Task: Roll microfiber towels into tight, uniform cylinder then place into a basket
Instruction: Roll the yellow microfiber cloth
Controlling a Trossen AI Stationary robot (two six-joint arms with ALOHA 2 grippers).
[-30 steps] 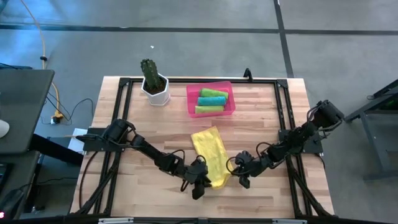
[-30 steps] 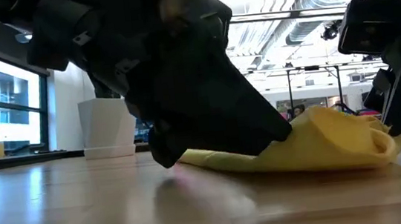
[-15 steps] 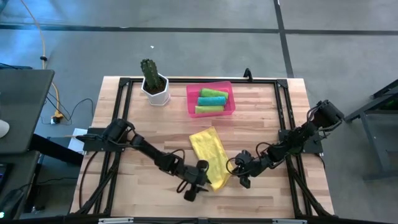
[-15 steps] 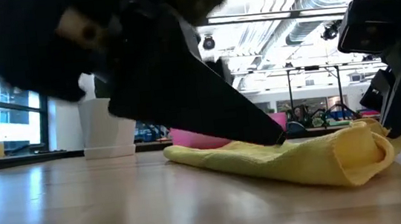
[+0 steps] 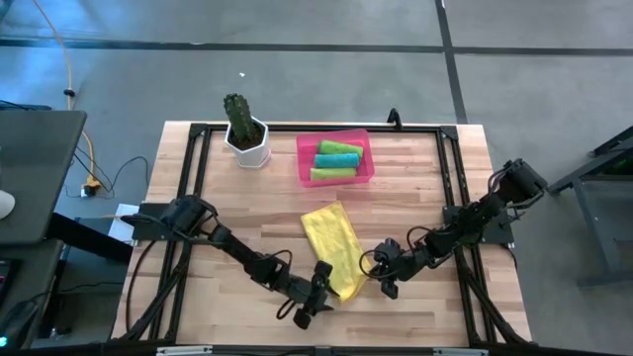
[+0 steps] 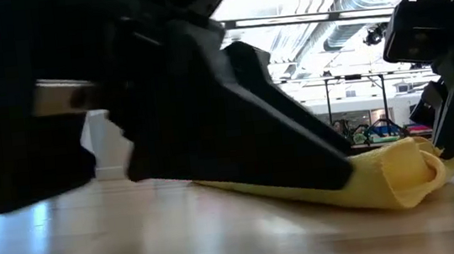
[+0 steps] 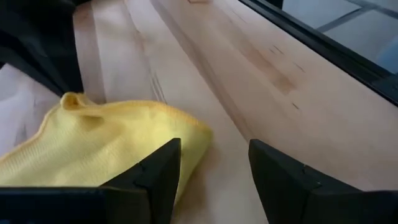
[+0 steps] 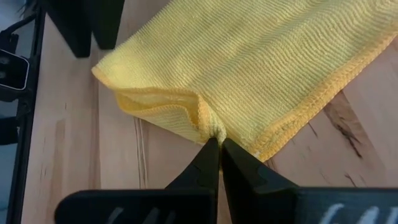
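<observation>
Right hand [image 8: 216,144] pinches the yellow towel's [image 5: 334,245] five-o'clock corner; left hand [image 7: 211,163], open, risks dragging its loose fold flat.

No lettering to read anywhere: no words, labels, brand marks, numbers or signs show on anything in the four views.
</observation>
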